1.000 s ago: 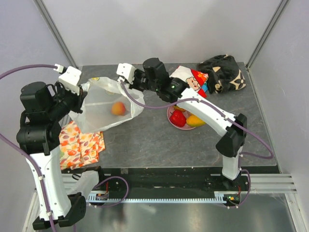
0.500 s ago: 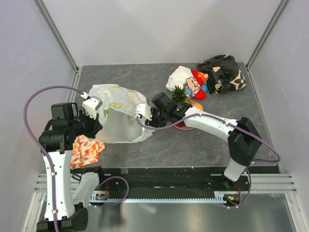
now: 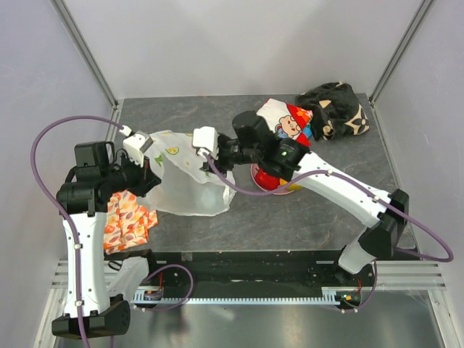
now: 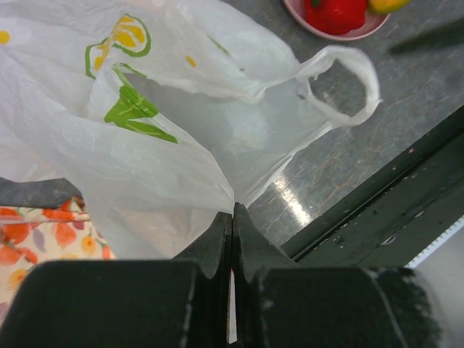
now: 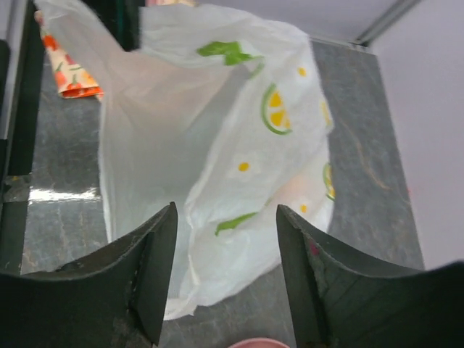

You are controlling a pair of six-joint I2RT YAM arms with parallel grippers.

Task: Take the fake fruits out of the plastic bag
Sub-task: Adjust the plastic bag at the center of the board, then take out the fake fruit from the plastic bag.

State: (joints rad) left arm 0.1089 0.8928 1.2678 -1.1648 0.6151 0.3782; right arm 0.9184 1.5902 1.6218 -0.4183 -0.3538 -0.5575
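Observation:
The plastic bag (image 3: 187,187) lies crumpled at the table's left, white with yellow and green prints. My left gripper (image 3: 154,176) is shut on its near edge (image 4: 217,196), and a loop handle (image 4: 348,80) hangs free. My right gripper (image 5: 225,217) hovers open over the bag's (image 5: 217,145) right side with nothing between its fingers. A faint pinkish patch (image 5: 293,190) shows through the plastic; I cannot tell what it is. A shiny red fruit (image 4: 335,11) and a yellow piece (image 4: 388,3) sit in a pink plate (image 3: 281,191), partly under the right arm.
An orange patterned cloth (image 3: 127,221) lies by the left arm. A white cartoon-bear cloth (image 3: 288,119) and a black cloth (image 3: 333,109) sit at the back right. The dark rail (image 4: 391,196) runs along the table's front edge.
The right gripper has opened and moved from low beside the plate to the bag's upper right side. The bag has slumped flatter. The left gripper has stayed shut on the bag.

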